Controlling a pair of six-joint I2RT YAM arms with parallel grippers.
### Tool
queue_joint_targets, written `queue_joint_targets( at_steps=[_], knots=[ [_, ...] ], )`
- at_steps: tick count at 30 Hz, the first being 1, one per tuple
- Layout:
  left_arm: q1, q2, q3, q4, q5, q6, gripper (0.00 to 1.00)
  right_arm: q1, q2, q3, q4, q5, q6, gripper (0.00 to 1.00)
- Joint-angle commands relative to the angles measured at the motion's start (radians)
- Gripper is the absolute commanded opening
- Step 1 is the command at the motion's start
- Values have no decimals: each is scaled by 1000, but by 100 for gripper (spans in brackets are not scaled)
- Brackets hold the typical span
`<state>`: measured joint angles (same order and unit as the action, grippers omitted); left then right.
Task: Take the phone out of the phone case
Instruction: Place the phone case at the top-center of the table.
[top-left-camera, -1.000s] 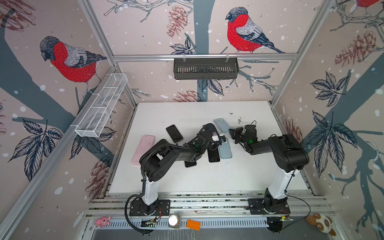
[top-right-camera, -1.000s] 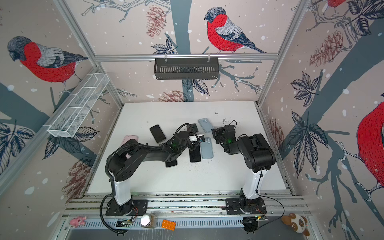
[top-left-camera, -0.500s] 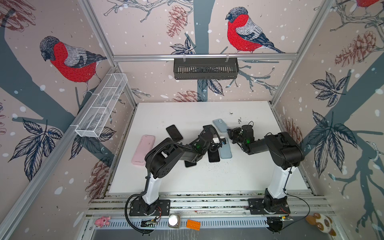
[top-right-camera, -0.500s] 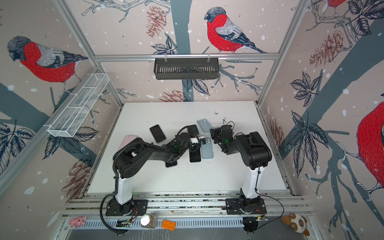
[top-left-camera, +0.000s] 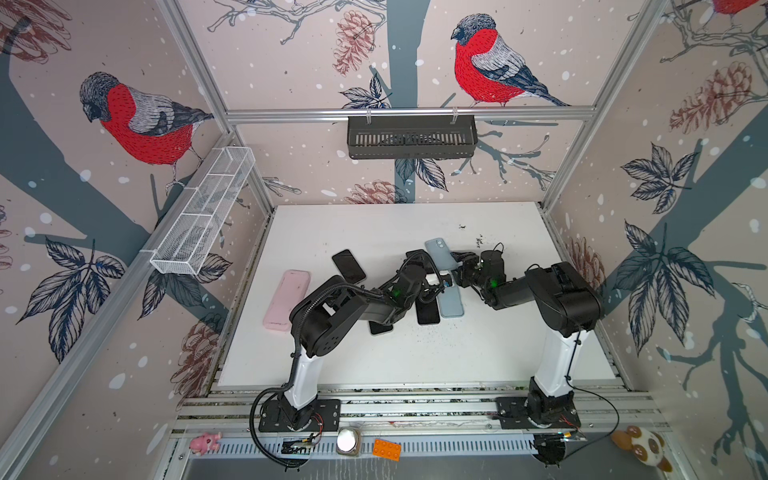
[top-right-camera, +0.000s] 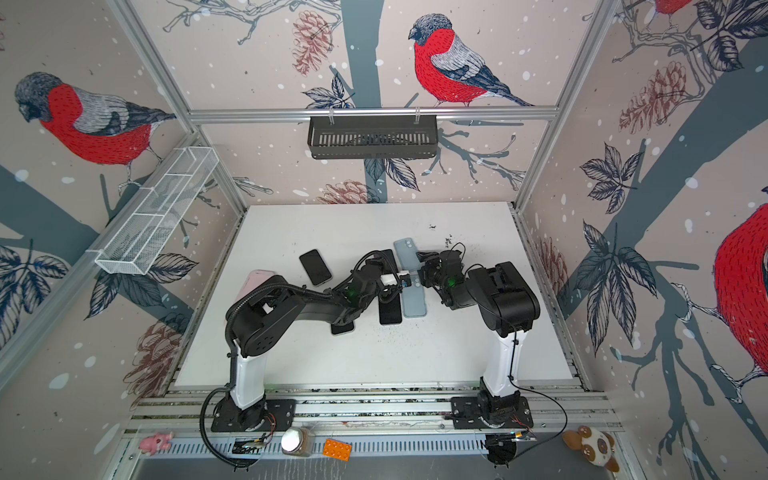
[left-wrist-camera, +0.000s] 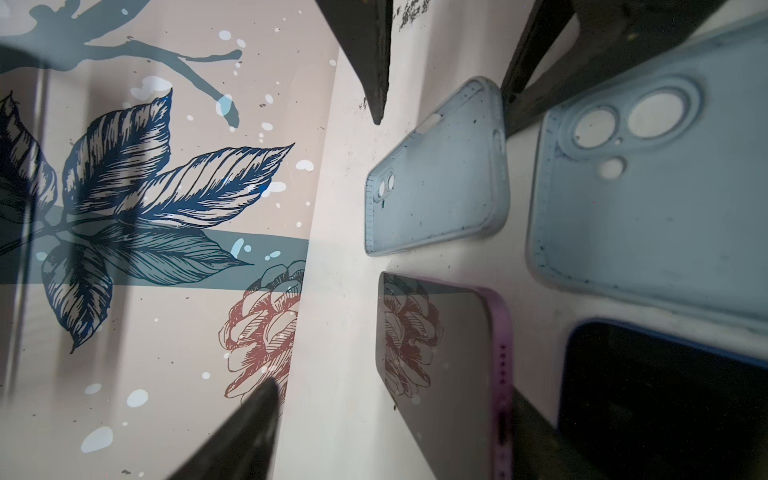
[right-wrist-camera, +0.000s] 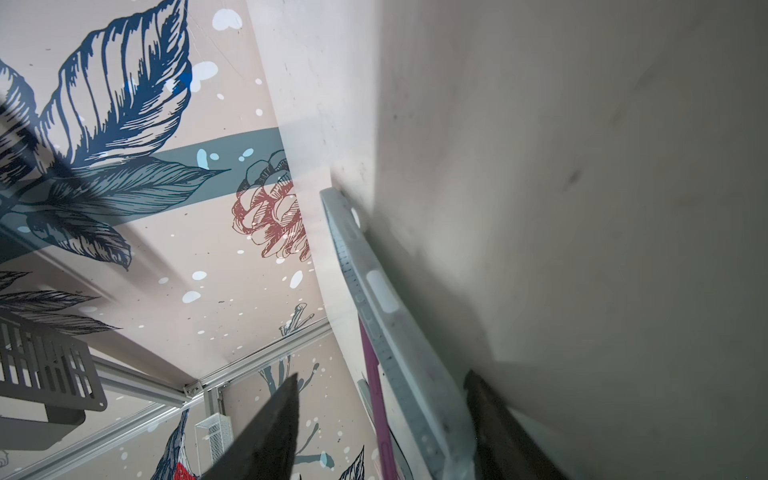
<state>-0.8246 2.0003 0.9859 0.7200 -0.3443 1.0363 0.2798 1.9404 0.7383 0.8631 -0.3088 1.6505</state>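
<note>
Both grippers let go, mid-table among phones and cases.
left gripper (left-wrist-camera: 324, 251) spread wide, nothing between its fingers; right gripper (right-wrist-camera: 382, 374) also parted, straddling the long edge of the far case (right-wrist-camera: 386, 324), one finger (right-wrist-camera: 498, 428) close to that edge, the other clear of it, no grip. purple phone (left-wrist-camera: 432, 365) lies screen up on the table (top-left-camera: 374, 232), out of the far case and just beside it. near case (left-wrist-camera: 648, 208) is empty, table showing through its lens holes, dark phone (left-wrist-camera: 665, 403) beside it.
</note>
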Motion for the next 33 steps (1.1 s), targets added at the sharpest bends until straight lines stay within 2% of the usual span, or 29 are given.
queue_joint_targets(
  at_steps=[1, 6, 8, 19, 26, 33],
  knots=[
    [-11, -25, -2, 55, -15, -8, 88, -3, -38, -1, -31, -22, -54, 74],
    [-23, -59, -22, 61, -28, -27, 90, -23, -106, -19, -94, -55, -117, 83],
    [-24, -66, -30, 61, -31, -32, 98, -25, -120, -16, -117, -81, -143, 85],
    [-24, -57, -25, 40, -80, -67, 98, -68, -157, -48, -143, -181, -212, 88],
    [-12, -27, 7, -32, -70, -95, 97, -100, -216, -40, -237, -218, -309, 89],
    [7, -3, 51, -94, -36, -106, 97, -149, -250, -89, -228, -256, -329, 89]
  ],
)
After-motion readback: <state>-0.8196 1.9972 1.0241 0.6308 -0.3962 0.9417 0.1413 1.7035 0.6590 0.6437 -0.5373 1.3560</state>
